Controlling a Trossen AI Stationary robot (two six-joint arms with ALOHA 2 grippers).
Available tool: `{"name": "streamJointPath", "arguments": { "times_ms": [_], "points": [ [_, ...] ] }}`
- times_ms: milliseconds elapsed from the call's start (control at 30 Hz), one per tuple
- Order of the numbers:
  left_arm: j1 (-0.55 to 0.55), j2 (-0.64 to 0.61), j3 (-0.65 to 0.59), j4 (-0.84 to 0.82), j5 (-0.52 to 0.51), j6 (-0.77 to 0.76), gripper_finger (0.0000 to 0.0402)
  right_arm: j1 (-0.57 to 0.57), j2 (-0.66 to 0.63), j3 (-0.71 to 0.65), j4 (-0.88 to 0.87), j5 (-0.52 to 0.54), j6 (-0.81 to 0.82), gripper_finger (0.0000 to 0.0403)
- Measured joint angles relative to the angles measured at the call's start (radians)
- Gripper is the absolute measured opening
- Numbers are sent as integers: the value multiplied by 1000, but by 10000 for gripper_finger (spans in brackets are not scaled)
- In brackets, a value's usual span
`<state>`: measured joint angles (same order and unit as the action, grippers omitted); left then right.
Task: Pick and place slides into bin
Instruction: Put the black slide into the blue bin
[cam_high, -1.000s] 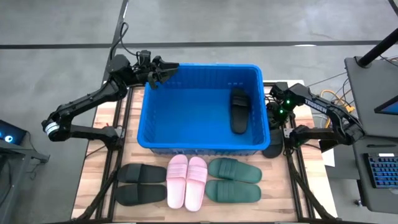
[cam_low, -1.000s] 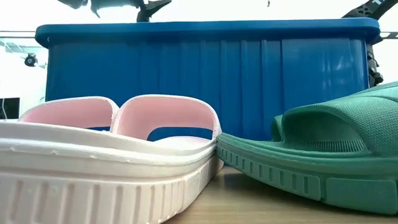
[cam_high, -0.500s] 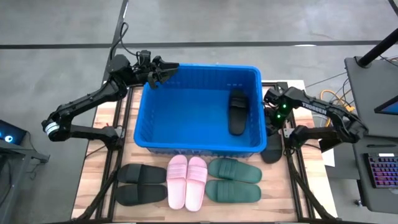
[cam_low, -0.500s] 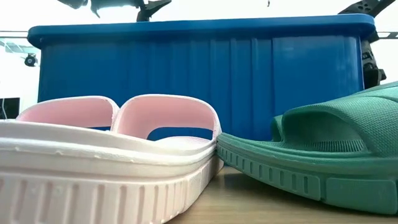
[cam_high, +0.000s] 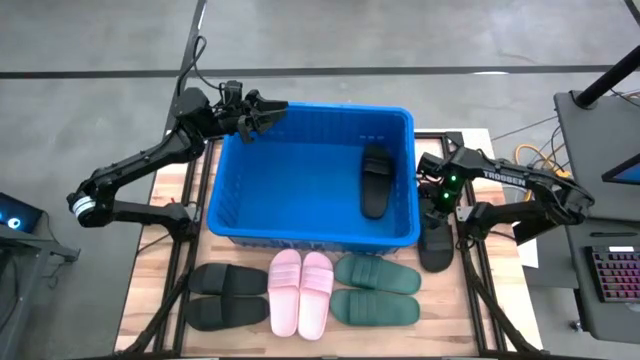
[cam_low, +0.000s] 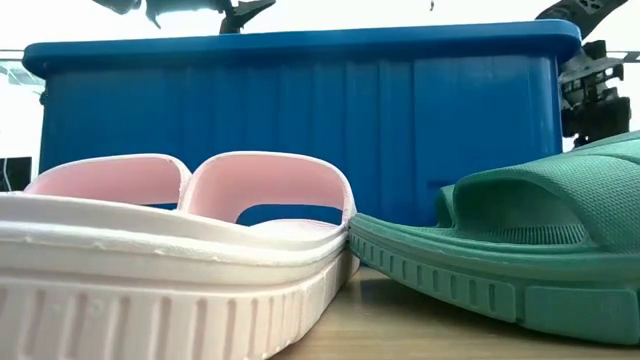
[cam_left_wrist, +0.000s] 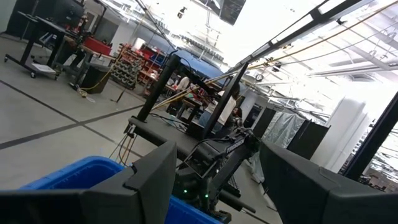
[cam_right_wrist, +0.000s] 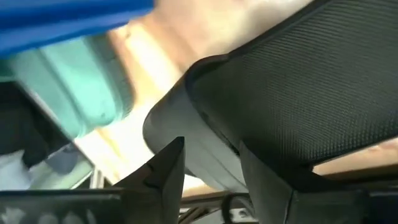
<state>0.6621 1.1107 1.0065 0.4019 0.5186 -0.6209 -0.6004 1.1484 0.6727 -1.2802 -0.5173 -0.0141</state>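
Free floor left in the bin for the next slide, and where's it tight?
The bin floor is bare from its left wall across to the black slide lying near the right wall. Tight: the right gripper and another black slide crowd the outside of that wall.

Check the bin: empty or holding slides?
Not empty: one black slide lies inside the blue bin, near its right wall.

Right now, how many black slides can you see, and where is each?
4. One lies inside the blue bin, by its right wall. One sits outside the bin's right side under the right gripper. Two lie in front, left of the pink pair.
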Motion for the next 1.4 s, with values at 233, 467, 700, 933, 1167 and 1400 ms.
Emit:
{"name": "streamJointPath", "arguments": {
  "times_ms": [233, 467, 700, 933, 1167, 1400],
  "points": [
    [0, 0, 0, 0, 0, 0, 217, 95, 0, -2, 1, -24, -12, 149],
    [0, 0, 0, 0, 0, 6, 217, 176, 9, -2, 10, 87, 25, 138],
    [0, 0, 0, 0, 0, 6, 217, 183, 3, 15, 9, 91, 32, 139],
    [0, 0, 0, 0, -1, 6, 217, 182, -15, 58, 4, 92, 32, 190],
    [0, 0, 0, 0, -1, 5, 217, 191, -7, 98, 38, 117, -29, 247],
    [0, 0, 0, 0, -1, 7, 217, 225, 17, 96, 43, 128, -23, 248]
  ]
}}
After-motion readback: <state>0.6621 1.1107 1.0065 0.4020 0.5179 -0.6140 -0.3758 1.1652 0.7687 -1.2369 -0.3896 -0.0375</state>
